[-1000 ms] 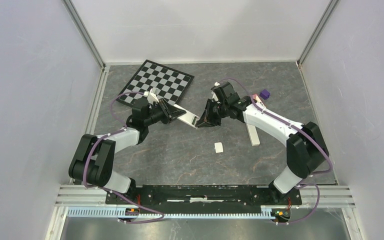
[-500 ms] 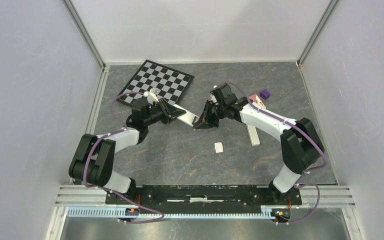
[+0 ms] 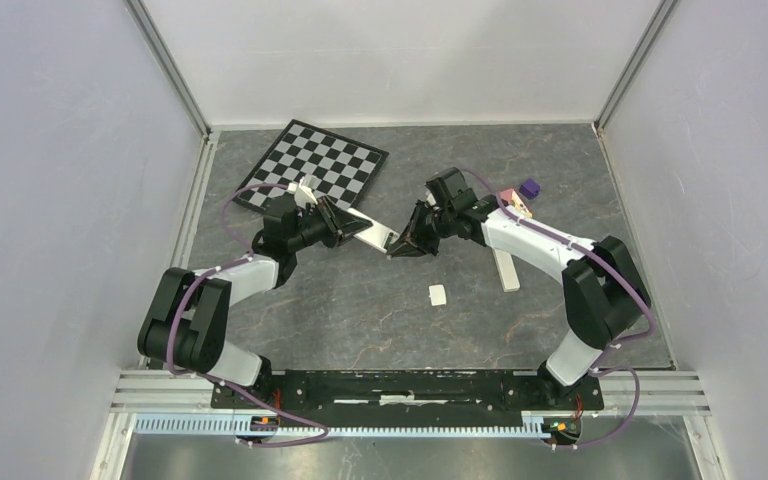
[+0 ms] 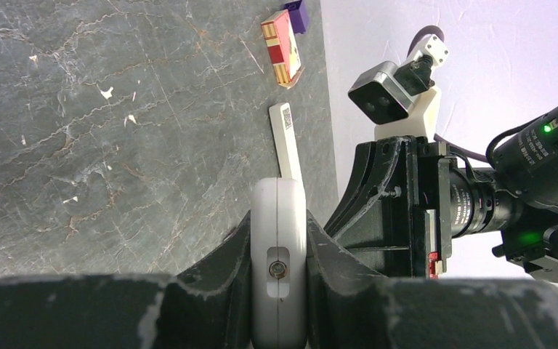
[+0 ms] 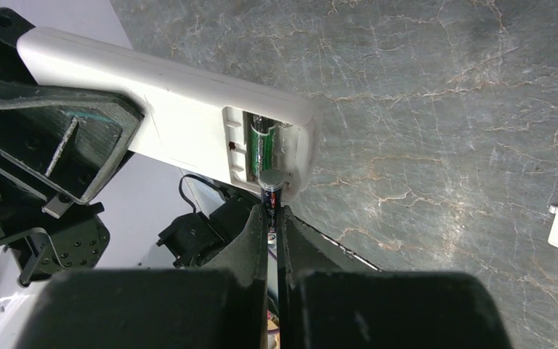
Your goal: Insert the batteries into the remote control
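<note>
1. Your left gripper point(image 4: 278, 227): clamped on the remote point(image 5: 174, 102), one finger on each long side. It holds the remote over the middle of the bench point(image 3: 360, 310).
2. Remote: white and slim, on edge in the left wrist view. Its open compartment faces your right wrist camera.
3. Green battery point(image 5: 261, 145): already lying in the compartment, across the remote's width.
4. Your right gripper point(image 5: 272, 211): fingers pinched together on the dark battery point(image 5: 272, 180).
5. Dark battery: its round end sits at the compartment's edge, touching or just beside the green battery. You cannot tell whether it has entered the slot.
6. Small white piece point(image 3: 438, 294): flat on the bench, near the arms, well apart from the remote.
7. Pale stick point(image 3: 505, 270): flat on the bench under your right arm.
8. Chessboard point(image 3: 315, 165): far left of the bench, lying at an angle.
9. Red box point(image 4: 282, 47) and purple block point(image 4: 296, 14): just beside each other at the far right.
</note>
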Motion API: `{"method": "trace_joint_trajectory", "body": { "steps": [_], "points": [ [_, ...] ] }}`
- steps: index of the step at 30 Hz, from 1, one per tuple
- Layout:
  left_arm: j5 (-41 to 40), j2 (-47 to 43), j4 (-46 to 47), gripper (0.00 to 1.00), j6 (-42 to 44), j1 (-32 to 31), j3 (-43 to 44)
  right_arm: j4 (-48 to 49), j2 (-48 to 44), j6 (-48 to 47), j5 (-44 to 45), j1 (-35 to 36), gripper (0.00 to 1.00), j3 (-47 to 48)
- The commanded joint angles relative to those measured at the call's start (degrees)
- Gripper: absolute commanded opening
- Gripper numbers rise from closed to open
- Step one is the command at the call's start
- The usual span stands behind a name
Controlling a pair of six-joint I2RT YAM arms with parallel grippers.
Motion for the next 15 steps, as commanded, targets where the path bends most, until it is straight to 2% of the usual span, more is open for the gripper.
{"method": "trace_joint_trajectory", "body": {
  "steps": [1,6,15],
  "points": [
    [2.6,-1.6,6.1,0.02,-2.7,-0.1,0.4,0.3,-1.1,1.9,1.0,-0.6,0.0,-1.1],
    [2.9,-1.6,7.1,0.02,-3.2,-0.2,0.2,3.2,-2.0,5.1,0.5,-1.0,0.03,-4.0],
    [3.9,-0.9,9.5,0.02,-4.7,-0.1,0.0,4.5,-0.2,5.1,-1.8,-1.3,0.08,-2.5]
  ]
}}
